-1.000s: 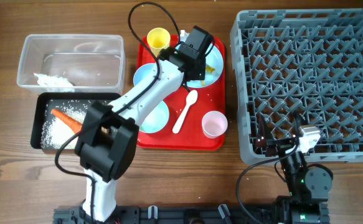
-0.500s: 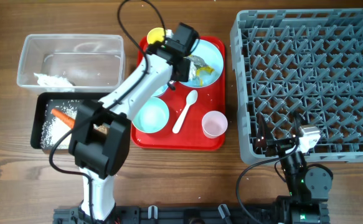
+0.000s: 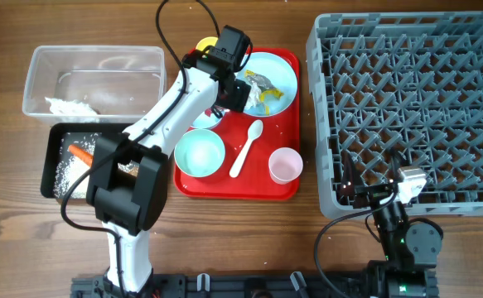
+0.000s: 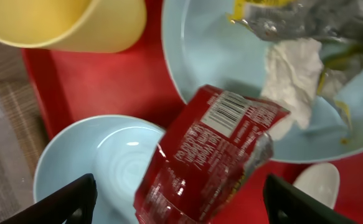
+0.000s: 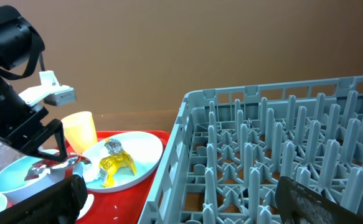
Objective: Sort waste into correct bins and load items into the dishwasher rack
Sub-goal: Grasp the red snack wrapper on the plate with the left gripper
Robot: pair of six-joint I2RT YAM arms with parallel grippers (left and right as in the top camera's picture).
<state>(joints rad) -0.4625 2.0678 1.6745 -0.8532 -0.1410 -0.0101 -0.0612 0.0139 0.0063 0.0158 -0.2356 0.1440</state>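
My left gripper (image 4: 181, 198) stands open over the red tray (image 3: 258, 187), between the yellow cup (image 4: 75, 22) and the light blue plate (image 4: 206, 50). A red wrapper (image 4: 212, 155) lies loose below the spread fingers, over the edge of the plate and a light blue bowl (image 4: 100, 162). On the plate lie a silver-yellow wrapper (image 3: 262, 87) and a white tissue (image 4: 293, 68). The mint bowl (image 3: 200, 153), white spoon (image 3: 245, 149) and pink cup (image 3: 285, 165) sit on the tray. My right gripper (image 5: 187, 205) is open and empty at the near left corner of the grey dishwasher rack (image 3: 407, 99).
A clear tub (image 3: 92, 58) at the far left holds a crumpled tissue (image 3: 71, 106). In front of it, the black tray (image 3: 52, 141) holds the carrot (image 3: 84, 155) and loose rice (image 3: 71, 174). The rack fills the right side.
My left gripper has gone from shut to open and swung left, from over the plate toward the yellow cup. The red wrapper now sits loose below its fingers. The right arm is still.
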